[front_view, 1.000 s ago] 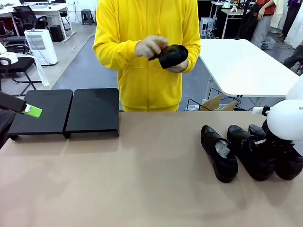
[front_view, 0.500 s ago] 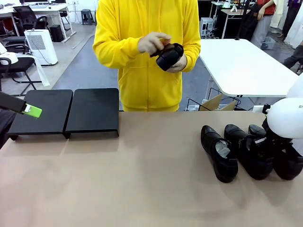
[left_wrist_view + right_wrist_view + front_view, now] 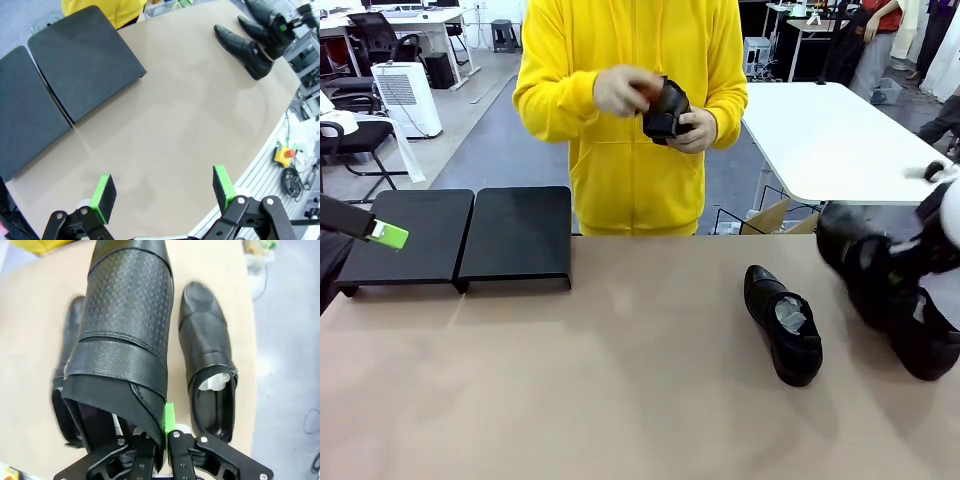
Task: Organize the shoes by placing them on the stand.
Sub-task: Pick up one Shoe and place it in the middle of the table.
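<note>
Bright, even room light falls from overhead, leaving only a soft, short shadow under the lying shoe on the tabletop. In the front view the lifted shoe at the right edge and the person's hand are smeared with blur. The left wrist view bows the tabletop's edge. The right wrist view shows pale sheen on the leather.

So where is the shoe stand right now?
In the front view, the stand sits on the robot's left, at the far side, near the left fingers.
</note>
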Tool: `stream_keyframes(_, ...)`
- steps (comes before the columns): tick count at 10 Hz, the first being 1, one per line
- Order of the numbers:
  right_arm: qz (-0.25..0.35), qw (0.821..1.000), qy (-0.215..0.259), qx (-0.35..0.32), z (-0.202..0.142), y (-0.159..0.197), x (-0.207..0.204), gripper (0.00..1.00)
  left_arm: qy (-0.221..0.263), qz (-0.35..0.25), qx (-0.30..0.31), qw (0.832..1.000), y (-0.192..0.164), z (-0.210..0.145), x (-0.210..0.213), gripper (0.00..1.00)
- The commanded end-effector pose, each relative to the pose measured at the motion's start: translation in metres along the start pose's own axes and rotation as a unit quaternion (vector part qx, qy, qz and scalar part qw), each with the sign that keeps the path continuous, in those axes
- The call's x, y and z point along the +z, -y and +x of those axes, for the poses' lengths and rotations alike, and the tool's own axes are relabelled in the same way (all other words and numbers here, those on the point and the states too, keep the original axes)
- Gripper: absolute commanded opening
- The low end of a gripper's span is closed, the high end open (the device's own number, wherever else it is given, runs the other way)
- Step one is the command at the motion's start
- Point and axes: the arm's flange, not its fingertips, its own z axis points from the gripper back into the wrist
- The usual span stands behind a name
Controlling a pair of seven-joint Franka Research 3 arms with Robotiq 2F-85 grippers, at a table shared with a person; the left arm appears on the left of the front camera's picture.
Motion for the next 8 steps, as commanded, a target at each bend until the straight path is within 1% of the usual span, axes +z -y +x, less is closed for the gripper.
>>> stream_keyframes(1,0.035,0.999,0.030,0.002,-0.047,-0.010,0.027,0.00,0.003,-0.007,-0.005,1.000,-0.001,0.000,0.001,1.00)
stream_keyframes(2,0.053,0.998,0.015,0.034,-0.060,-0.017,0.043,0.00,0.003,-0.007,-0.005,1.000,-0.001,0.000,0.001,1.00)
stream_keyframes(3,0.012,1.000,0.022,-0.002,-0.003,-0.005,0.030,0.00,0.003,-0.007,-0.005,1.000,-0.001,0.000,0.001,1.00)
stream_keyframes(6,0.012,1.000,0.022,-0.002,-0.003,-0.005,0.030,0.00,0.003,-0.007,-0.005,1.000,-0.001,0.000,0.001,1.00)
stream_keyframes(7,0.019,1.000,0.011,0.003,-0.010,-0.009,0.036,0.00,0.003,-0.007,-0.005,1.000,-0.001,0.000,0.001,1.00)
stream_keyframes(8,0.039,0.997,-0.012,-0.063,-0.002,-0.031,0.041,0.00,0.003,-0.007,-0.005,1.000,-0.001,0.000,0.001,1.00)
